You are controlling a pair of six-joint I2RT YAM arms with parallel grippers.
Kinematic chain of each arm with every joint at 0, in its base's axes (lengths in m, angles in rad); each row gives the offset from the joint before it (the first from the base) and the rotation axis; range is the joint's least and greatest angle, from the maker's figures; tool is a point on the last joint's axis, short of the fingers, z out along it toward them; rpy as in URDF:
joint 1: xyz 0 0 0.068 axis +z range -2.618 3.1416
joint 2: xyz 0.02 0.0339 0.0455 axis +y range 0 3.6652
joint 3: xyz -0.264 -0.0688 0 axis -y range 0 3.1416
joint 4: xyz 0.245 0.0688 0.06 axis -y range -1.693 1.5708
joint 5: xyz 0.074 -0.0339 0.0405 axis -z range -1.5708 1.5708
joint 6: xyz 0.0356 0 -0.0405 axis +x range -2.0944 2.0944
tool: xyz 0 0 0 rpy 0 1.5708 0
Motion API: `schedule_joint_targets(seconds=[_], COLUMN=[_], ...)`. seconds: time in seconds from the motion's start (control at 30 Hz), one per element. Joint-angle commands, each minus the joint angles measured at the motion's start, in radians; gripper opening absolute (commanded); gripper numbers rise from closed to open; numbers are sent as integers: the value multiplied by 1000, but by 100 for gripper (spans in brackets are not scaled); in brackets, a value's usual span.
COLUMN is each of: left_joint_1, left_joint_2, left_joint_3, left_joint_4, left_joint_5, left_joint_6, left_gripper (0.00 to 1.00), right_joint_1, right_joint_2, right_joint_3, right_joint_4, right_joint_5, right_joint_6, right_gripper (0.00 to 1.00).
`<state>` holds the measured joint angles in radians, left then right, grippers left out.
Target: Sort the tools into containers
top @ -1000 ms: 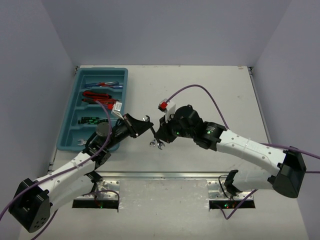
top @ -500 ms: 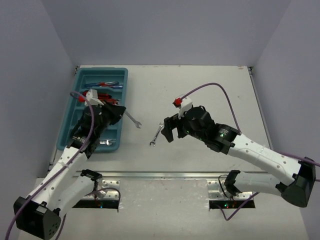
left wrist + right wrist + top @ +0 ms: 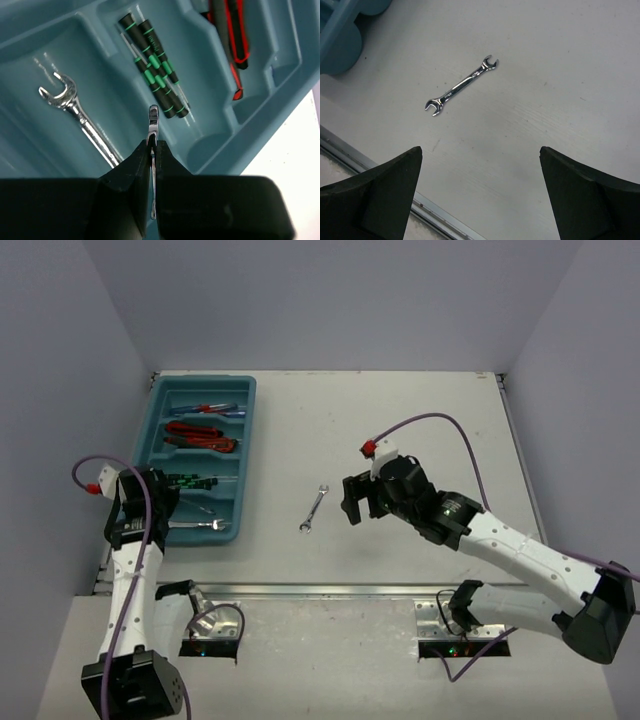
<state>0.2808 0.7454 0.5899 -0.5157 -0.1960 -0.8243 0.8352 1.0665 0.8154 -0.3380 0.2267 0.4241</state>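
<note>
Most of the tools are already sorted into the tray (image 3: 200,381): blue screwdrivers (image 3: 205,409), utility knives, green screwdrivers (image 3: 156,70) and a stored wrench (image 3: 75,107). A held wrench (image 3: 153,117) is clamped edge-on in the left gripper (image 3: 152,145) above the tray. One loose wrench (image 3: 461,86) is left on the surface (image 3: 420,420), below the right gripper (image 3: 480,150), whose fingers are spread with nothing between them. No writing can be read.

The pale white counter (image 3: 420,420) carries a teal-blue rectangular plastic tray (image 3: 205,382) at its left side. A small silver open-end wrench (image 3: 314,509) lies apart from it, near the middle.
</note>
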Motion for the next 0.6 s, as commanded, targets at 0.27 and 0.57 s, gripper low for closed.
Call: schedule_joint_targets(seconds=[0.27,0.57], left_joint_1=[12,12], left_joint_2=[-44,-115], left_joint_3=[-94,-2], left_joint_4=[69,29], left_joint_5=[-14,104], left_joint_6=[-71,36], left_gripper=[45,100], right_joint_1=[-7,-7], right_joint_2=[217,590], right_joint_3=[73,341], right_joint_4=[55,-159], right_joint_5=[35,77], right_joint_6=[211,648], right_gripper=[99,97])
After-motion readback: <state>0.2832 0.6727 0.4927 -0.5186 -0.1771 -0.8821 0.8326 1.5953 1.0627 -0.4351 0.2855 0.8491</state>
